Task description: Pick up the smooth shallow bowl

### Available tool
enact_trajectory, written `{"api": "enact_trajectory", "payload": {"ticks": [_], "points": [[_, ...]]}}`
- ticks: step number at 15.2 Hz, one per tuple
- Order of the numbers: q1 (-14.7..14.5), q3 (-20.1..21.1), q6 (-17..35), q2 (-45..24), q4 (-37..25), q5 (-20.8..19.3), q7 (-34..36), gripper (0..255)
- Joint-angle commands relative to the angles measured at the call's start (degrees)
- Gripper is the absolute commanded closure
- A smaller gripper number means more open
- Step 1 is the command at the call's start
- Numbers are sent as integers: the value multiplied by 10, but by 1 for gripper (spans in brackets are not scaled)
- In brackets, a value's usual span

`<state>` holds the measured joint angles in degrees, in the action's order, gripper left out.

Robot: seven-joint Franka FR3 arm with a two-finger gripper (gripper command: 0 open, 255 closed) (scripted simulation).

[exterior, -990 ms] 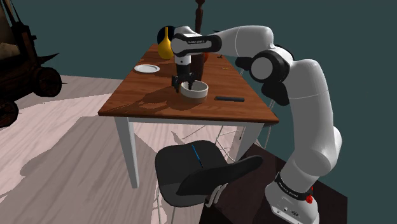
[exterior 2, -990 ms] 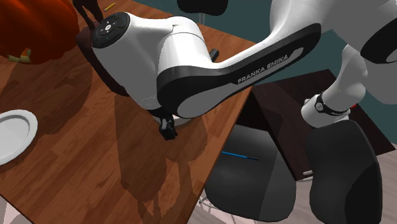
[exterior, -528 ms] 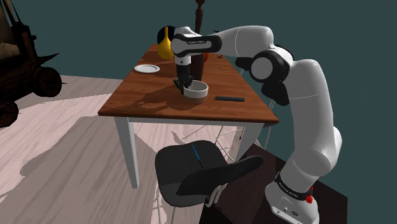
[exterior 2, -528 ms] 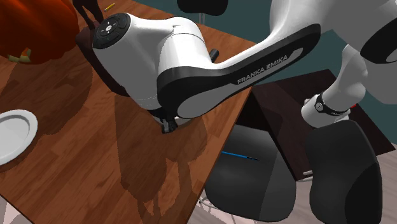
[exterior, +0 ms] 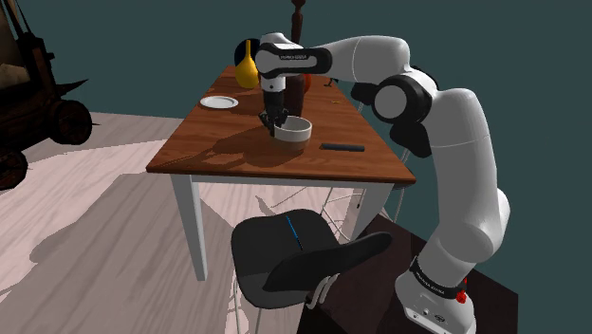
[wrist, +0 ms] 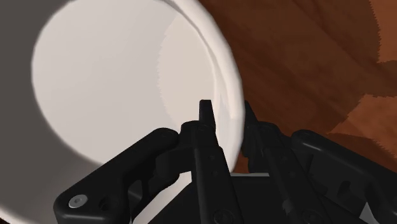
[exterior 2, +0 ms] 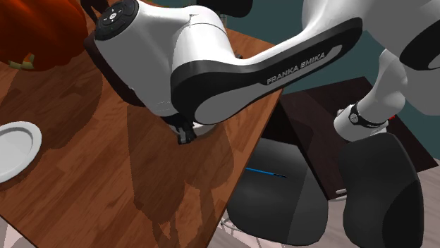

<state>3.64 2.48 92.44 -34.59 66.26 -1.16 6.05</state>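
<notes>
A white robot arm reaches over a brown wooden surface (exterior: pixel 237 142) with white legs. Its black end effector (exterior: pixel 276 118) points down and pinches the rim of a smooth, shallow white bowl (exterior: pixel 296 129).

In the wrist view one of the fingers (wrist: pixel 205 118) lies inside the bowl and the other lies outside it, so the thin white wall is clasped between them. The pale, rounded inside of the bowl spreads away from the inner finger, and wood grain shows beyond the outer finger.

In the shoulder view the bowl hangs to the side of the end effector, over the near part of the surface. I cannot tell whether its base touches the wood.

A small white plate (exterior: pixel 219 102) lies well apart from the end effector, toward the shoulder view's left. A yellow gourd-shaped vase (exterior: pixel 247 64) stands beyond the end effector, near the far edge. A thin dark bar (exterior: pixel 342 147) lies flat on the other side of the bowl from the end effector.

In the second exterior view an orange pumpkin (exterior 2: pixel 42 35) sits at the far corner. A black chair (exterior: pixel 299 251) stands below the near edge.
</notes>
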Motion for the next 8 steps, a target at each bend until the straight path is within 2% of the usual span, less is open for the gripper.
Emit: {"api": "enact_trajectory", "payload": {"ticks": [1, 8], "points": [[-1, 0, -19, -2, -22, 0, 0, 255], [-2, 0, -81, -15, -97, 0, 0, 255]]}}
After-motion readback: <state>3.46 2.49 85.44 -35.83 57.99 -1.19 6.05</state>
